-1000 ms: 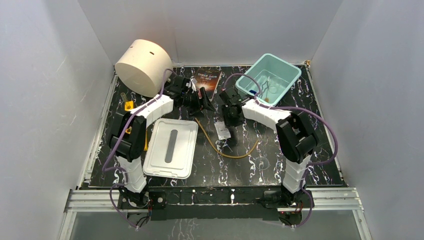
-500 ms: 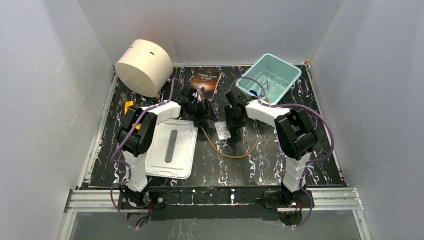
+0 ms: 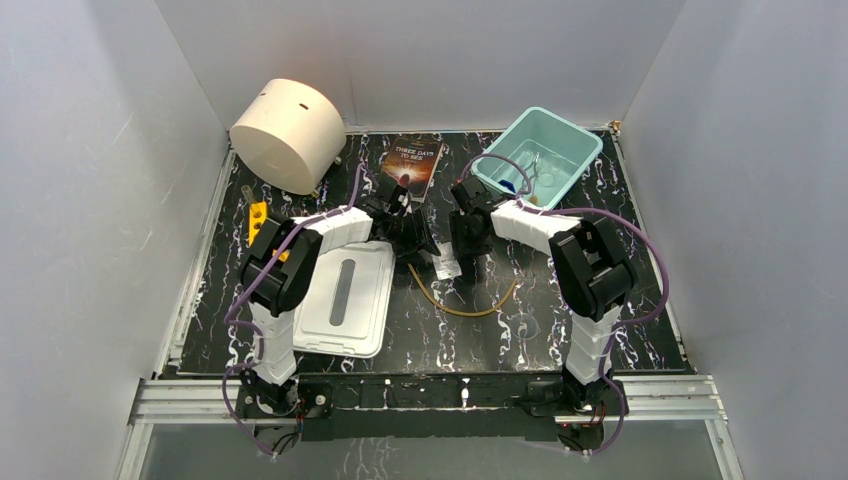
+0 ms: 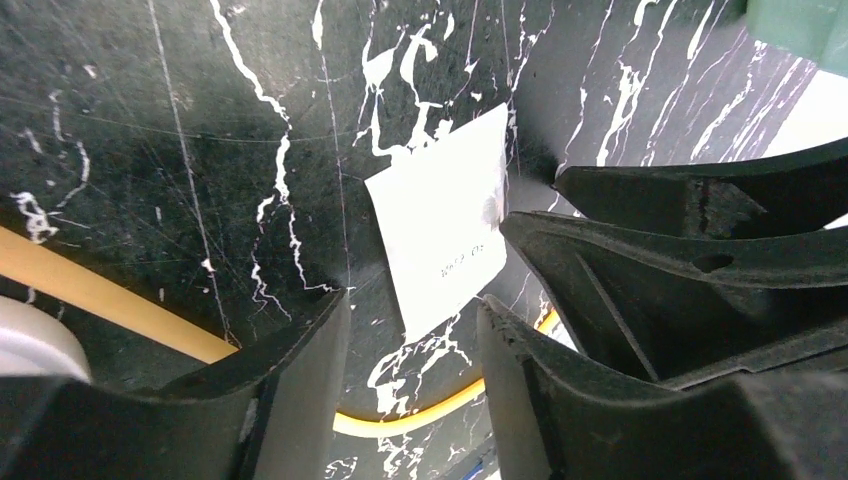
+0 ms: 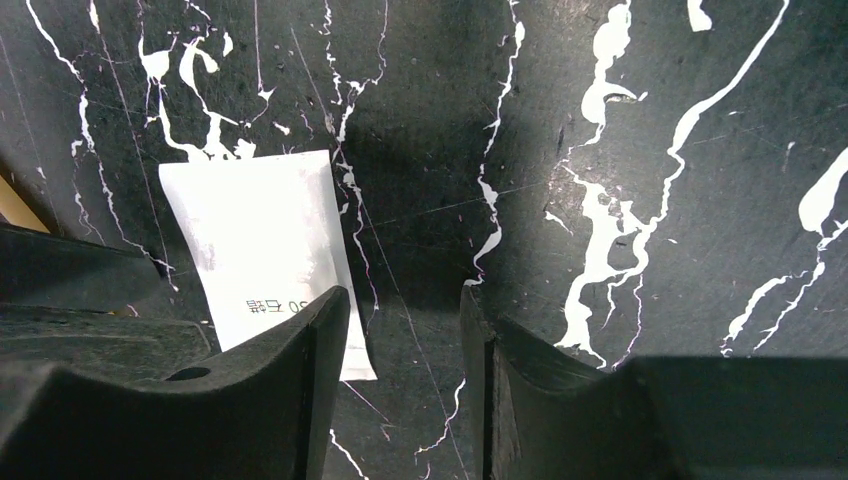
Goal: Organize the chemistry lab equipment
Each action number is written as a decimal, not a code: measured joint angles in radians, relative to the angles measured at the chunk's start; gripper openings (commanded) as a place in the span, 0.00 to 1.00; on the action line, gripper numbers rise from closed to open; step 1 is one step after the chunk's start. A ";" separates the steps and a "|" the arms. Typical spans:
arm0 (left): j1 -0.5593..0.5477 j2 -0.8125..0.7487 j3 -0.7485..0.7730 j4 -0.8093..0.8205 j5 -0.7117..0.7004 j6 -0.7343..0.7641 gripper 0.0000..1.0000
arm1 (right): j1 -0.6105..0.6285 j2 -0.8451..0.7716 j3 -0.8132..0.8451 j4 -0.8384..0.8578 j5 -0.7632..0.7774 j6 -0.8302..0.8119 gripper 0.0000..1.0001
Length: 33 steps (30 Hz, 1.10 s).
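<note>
both wrist cameras look down at the white packet [image 4: 445, 240], which lies flat on the black marbled table [image 5: 620, 120] near the middle, between the two arms.

my left gripper [image 4: 412, 320] has its fingers parted to a moderate gap with nothing between them. the packet's near short edge sits just ahead of that gap, and its long axis runs away from the fingers, tilted a little to the left.

my right gripper [image 5: 402, 300] is parted about as far and is also empty. from its camera the packet sits off to the left of the gap, with one corner passing behind the left finger.

i judge the left arm to be the better lined up. the two grippers are very close together, so they could knock each other.

the tan rubber tubing [image 4: 120, 310] curves along the table just beside the packet.

i cannot tell whether either set of fingertips touches the table. the packet's print is too small to read. from above, the arms cover part of the packet.
</note>
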<state>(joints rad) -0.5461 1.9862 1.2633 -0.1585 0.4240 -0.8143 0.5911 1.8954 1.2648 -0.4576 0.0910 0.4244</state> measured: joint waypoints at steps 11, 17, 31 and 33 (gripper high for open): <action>-0.067 -0.003 -0.066 0.130 -0.032 -0.125 0.44 | -0.006 -0.019 -0.035 0.039 -0.013 0.003 0.47; -0.074 -0.039 -0.164 0.271 -0.043 -0.200 0.45 | -0.006 -0.022 -0.045 0.061 -0.054 -0.002 0.43; -0.077 -0.066 -0.299 0.520 -0.069 -0.287 0.38 | -0.005 -0.049 -0.112 0.140 -0.203 -0.008 0.37; -0.077 -0.066 -0.309 0.539 -0.070 -0.290 0.34 | -0.008 -0.051 -0.116 0.145 -0.221 -0.012 0.36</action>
<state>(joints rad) -0.6228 1.9205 0.9543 0.3805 0.3538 -1.1046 0.5827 1.8446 1.1484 -0.3130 -0.1303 0.4122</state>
